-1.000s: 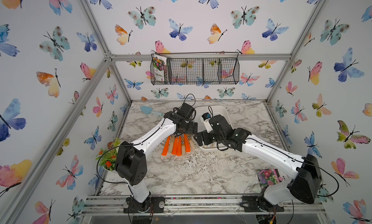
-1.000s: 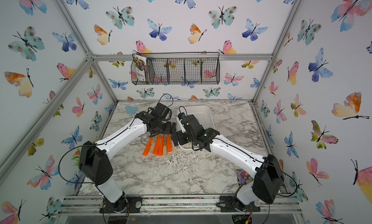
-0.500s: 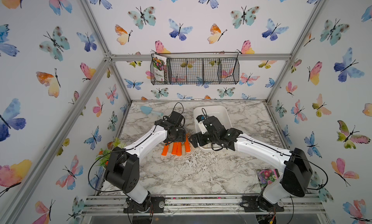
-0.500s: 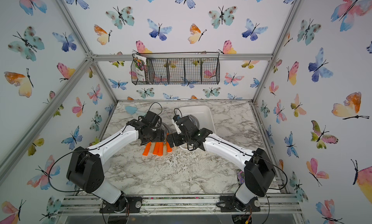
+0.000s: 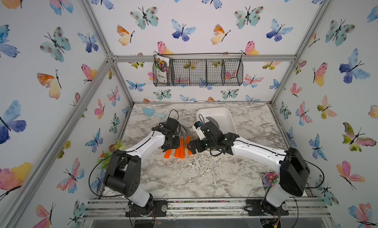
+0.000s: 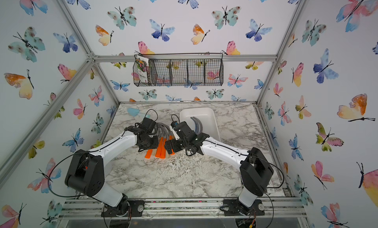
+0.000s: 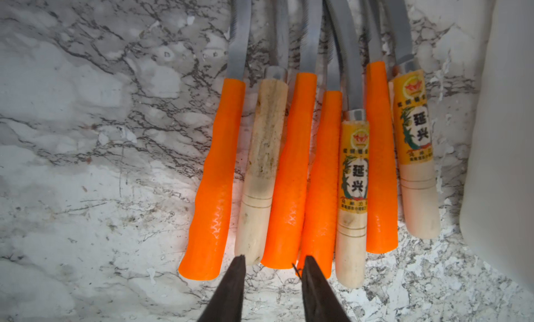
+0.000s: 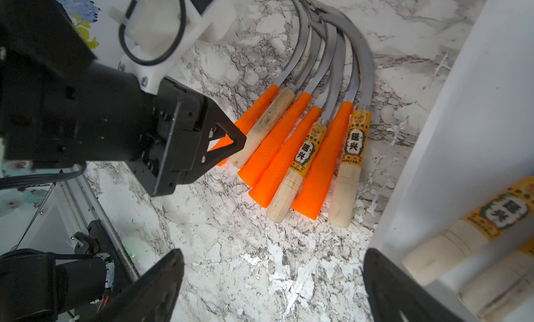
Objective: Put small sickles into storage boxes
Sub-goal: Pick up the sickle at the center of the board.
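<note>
Now on the desk (image 5: 194, 175): seven small sickles (image 7: 289, 167) in a tight row, handles side by side and touching, grey blades curving together at the far end. Four handles are orange and three pale wood, two of the wood ones with yellow labels.
Row's place: outside the storage box (image 8: 462, 103), just beside its long wall; between the two arms in both top views.
Storage box: white, shallow, flat toward the back of the desk. Inside, at least two wood-handled sickles (image 8: 462, 242) with yellow labels; grey blades showing in a top view.
Left end effector (image 7: 274, 262): in the air above the row, fingertips (image 7: 238, 265) a narrow gap apart. Over the handles, not yet set around any of them.
Right end effector (image 8: 274, 277): spread wide, holding nothing, above bare desk near the handle ends, one finger over the box's rim.
Elsewhere: light blue trowel (image 5: 150, 112) flat at the back left of the desk, well apart from the row; black wire basket (image 5: 198, 73) on the back wall.
</note>
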Robot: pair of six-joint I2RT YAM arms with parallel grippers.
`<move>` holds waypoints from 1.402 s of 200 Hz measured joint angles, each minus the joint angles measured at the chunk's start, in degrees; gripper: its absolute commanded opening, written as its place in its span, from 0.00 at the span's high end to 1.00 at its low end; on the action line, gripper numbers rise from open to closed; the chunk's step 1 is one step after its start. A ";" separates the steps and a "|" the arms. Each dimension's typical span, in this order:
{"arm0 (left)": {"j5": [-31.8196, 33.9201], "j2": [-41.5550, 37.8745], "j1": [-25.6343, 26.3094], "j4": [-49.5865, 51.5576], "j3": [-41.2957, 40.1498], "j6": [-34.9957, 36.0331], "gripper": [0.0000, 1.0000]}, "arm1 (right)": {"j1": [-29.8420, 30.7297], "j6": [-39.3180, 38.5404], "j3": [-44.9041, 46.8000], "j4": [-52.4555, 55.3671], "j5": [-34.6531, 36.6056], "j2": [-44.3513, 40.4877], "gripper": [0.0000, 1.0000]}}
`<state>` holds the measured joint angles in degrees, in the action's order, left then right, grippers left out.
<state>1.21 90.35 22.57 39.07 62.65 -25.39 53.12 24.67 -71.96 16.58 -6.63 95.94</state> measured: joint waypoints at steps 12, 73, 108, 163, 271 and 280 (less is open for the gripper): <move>-0.13 0.42 -0.74 -0.66 0.02 0.31 0.66 | 0.13 0.22 0.00 -0.26 -0.24 0.85 0.02; -1.01 6.69 -2.38 -2.23 2.10 2.25 0.70 | 0.17 0.85 -0.24 -0.44 -1.16 3.06 0.02; -1.60 9.94 -2.38 -3.50 3.08 2.95 0.74 | 0.17 0.85 -0.87 -0.72 -1.38 4.48 0.02; -2.01 13.11 -2.40 -4.55 3.91 3.50 0.74 | 0.17 0.74 -1.90 -0.70 -1.40 5.49 0.02; -1.95 16.11 -2.49 -6.73 4.46 3.76 0.75 | 0.17 0.15 -1.68 -0.70 -1.29 5.46 0.02; -1.97 16.17 -2.49 -6.75 4.52 3.91 0.83 | 0.17 0.15 -1.62 -0.68 -1.25 5.44 0.02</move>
<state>-0.75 106.52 20.08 32.32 67.18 -21.47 53.30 24.82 -73.58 15.90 -7.88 101.38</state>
